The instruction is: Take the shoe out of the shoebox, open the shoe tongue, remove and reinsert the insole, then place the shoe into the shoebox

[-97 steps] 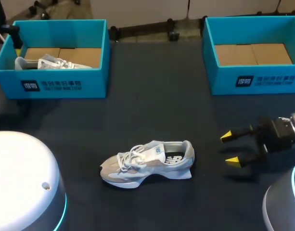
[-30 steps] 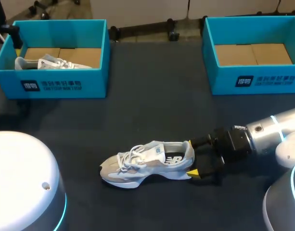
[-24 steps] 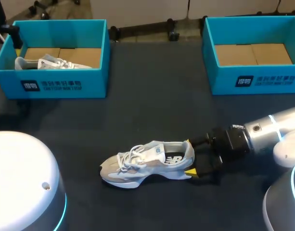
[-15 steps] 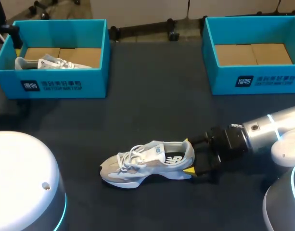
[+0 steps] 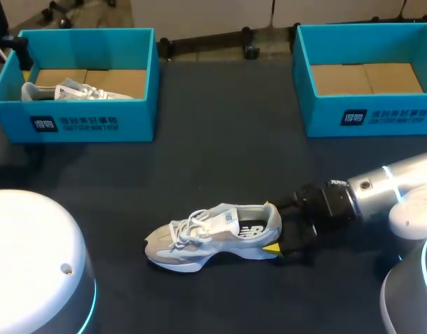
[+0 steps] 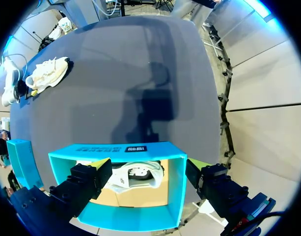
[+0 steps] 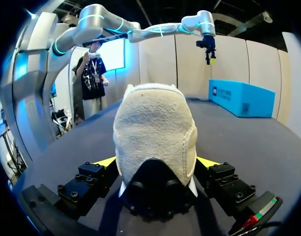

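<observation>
Head view: your right gripper (image 5: 274,227), well to the right of the grey-and-white mesh running shoe (image 5: 212,238) seconds ago, has slid in to the shoe's heel. Its jaws are spread apart, one yellow tip on each side of the heel, not visibly clamped. The shoe stands unmoved on its sole. Your left gripper (image 6: 148,174), far from the shoe, also gapes wide. A steadying heel hold looks imminent.

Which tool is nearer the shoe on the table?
Right. The right tool straddles the heel of the shoe; the left tool hangs over the left box, far off.
</observation>
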{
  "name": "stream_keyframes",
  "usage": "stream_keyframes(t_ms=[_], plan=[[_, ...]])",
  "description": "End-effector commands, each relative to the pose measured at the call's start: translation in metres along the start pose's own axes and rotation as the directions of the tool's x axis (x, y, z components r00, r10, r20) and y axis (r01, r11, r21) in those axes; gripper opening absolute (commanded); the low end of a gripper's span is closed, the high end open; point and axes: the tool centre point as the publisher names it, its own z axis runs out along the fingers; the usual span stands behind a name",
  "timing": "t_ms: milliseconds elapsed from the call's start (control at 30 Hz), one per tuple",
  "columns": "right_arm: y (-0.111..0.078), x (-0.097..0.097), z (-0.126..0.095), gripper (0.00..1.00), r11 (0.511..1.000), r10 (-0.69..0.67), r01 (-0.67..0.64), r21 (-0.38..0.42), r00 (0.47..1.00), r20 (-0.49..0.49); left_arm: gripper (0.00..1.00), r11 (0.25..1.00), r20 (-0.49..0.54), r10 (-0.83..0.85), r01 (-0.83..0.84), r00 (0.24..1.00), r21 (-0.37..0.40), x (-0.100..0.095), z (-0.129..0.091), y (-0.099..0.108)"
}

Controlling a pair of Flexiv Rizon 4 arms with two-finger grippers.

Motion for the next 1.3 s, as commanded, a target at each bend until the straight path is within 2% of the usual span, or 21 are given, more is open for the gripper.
stream_keyframes(t_ms=[33, 767, 800, 833, 900, 1300], plan=[[0.000, -0.006, 0.005, 1.00, 1.000, -0.006, 0.006, -0.001, 1.000, -0.008, 1.00, 1.000, -0.002, 0.001, -0.001, 1.000, -0.004, 0.000, 0.000, -0.002], [-0.004, -0.001, 0.023, 1.00, 1.000, -0.003, 0.003, -0.005, 0.998, -0.055, 1.00, 1.000, -0.002, 0.001, -0.001, 1.000, -0.004, 0.000, 0.000, -0.002], [-0.003, -0.001, 0.024, 0.82, 1.000, -0.004, 0.004, -0.005, 0.998, -0.055, 1.00, 1.000, -0.002, 0.001, -0.001, 1.000, -0.004, 0.000, 0.000, -0.002], [-0.002, -0.001, 0.024, 0.38, 1.000, -0.005, 0.005, -0.005, 0.998, -0.055, 1.00, 1.000, -0.002, 0.001, -0.001, 1.000, -0.004, 0.000, 0.000, -0.002], [-0.001, -0.001, 0.025, 0.00, 1.000, -0.008, 0.007, -0.004, 0.999, -0.054, 1.00, 1.000, -0.002, 0.001, -0.001, 1.000, -0.004, 0.000, 0.000, -0.002], [0.005, 0.007, 0.025, 0.00, 1.000, -0.004, 0.004, 0.006, 0.996, 0.085, 1.00, 1.000, -0.002, 0.001, -0.001, 1.000, -0.004, 0.000, 0.000, -0.002]])
